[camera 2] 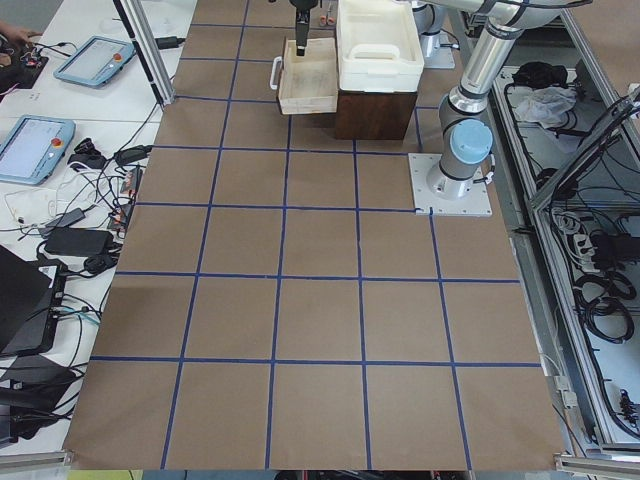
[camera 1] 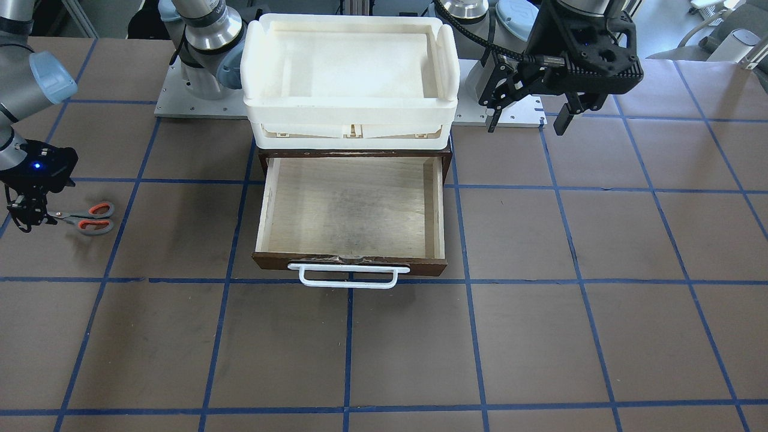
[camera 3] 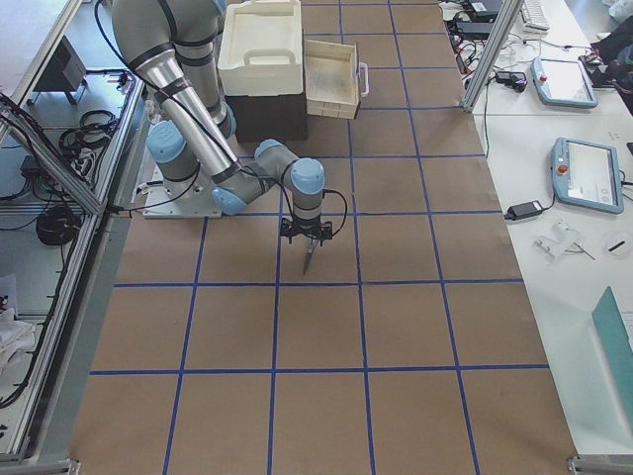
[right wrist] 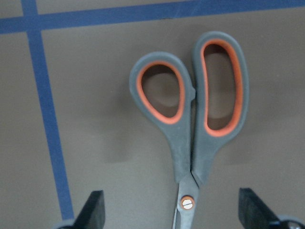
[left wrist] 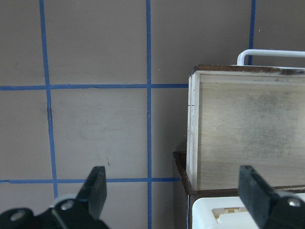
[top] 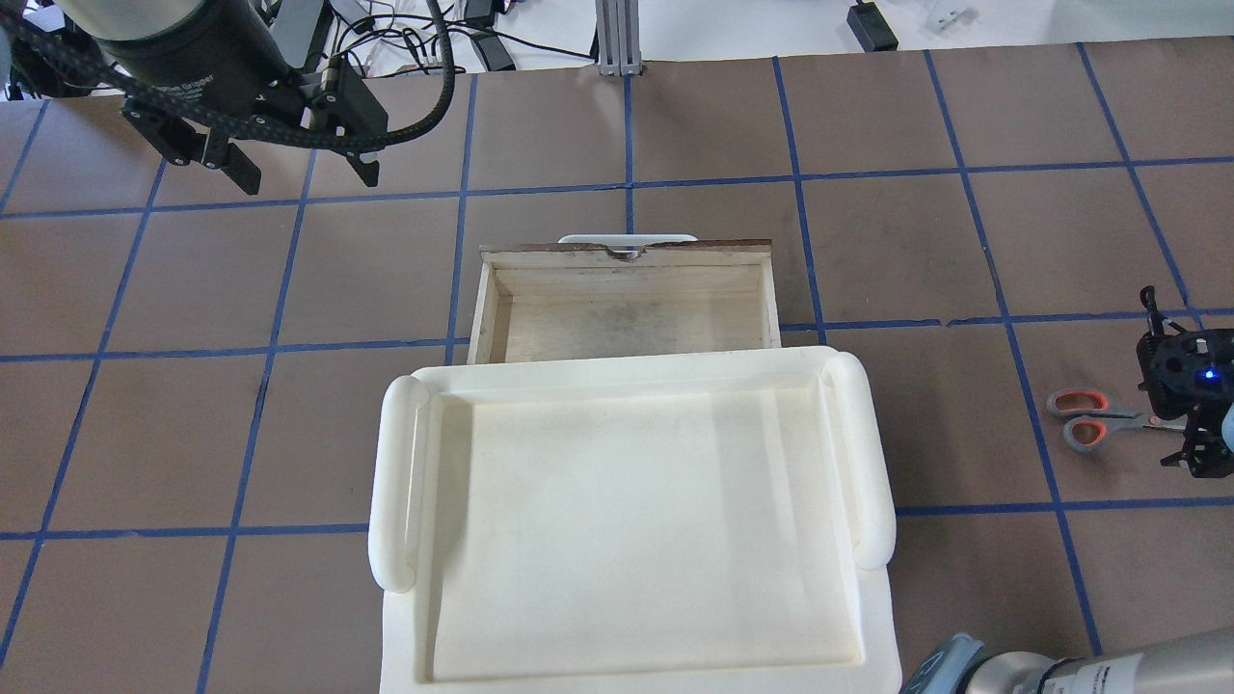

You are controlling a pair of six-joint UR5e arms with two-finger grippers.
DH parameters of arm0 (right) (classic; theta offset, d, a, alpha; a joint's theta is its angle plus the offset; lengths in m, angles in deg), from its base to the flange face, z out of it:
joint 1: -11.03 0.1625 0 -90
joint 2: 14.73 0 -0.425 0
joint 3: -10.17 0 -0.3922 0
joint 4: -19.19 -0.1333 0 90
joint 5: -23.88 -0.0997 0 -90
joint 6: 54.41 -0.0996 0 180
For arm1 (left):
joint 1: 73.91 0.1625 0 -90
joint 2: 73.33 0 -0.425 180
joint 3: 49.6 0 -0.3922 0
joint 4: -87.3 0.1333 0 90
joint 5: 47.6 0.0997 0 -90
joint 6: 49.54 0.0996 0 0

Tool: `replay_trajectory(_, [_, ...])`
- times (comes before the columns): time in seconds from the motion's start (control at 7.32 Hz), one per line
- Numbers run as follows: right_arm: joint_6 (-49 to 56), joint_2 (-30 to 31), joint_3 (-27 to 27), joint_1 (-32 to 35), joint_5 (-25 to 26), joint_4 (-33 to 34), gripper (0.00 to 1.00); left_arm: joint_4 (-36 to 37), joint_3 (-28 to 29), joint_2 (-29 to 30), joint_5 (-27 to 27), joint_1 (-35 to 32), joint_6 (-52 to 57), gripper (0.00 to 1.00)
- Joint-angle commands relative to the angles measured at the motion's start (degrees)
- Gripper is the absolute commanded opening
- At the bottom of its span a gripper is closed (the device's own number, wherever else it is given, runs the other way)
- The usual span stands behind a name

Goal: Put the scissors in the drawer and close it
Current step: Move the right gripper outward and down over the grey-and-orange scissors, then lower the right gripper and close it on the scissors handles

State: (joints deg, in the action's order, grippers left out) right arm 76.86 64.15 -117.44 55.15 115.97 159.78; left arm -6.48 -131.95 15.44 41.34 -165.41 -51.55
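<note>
Overhead and front cameras face each other, sharing the drawer (top: 627, 318); wrist cameras look down closely.

The right arm (camera 3: 183, 94) and left arm (camera 2: 482, 65) are alike: silver-grey metal tubes joined by fat rounded joints, each closed with a pale blue cap (camera 1: 51, 75). Each stands on a square, light grey base plate (camera 1: 171, 109) dotted with small screws near its edges. The left gripper (top: 308, 178) is matt black, with a ribbed housing, flat dark fingers (top: 241, 178), faint white lettering on the wrist above, and a thick braided black cable (top: 445, 82). The right gripper (top: 1181, 419) is black too (a small blue light (top: 1202, 376) glows on it).
</note>
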Motion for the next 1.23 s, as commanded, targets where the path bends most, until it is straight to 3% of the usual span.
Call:
replay_trajectory(0.0, [0.39,-1.53,-0.36,-0.79,-1.39,2.48,0.98,0.0,0.0,0.0,0.0,0.0,0.08,1.0])
replay_trajectory(0.68, [2.32,-2.68,-0.88,-0.87,-1.74,3.55,0.97,0.0,0.0,0.09,0.0,0.0,0.08,1.0])
replay_trajectory(1.09, [2.41,-2.41,-3.26,-1.14,-3.24,8.29,0.96,0.0,0.0,0.09,0.0,0.0,-0.01,1.0])
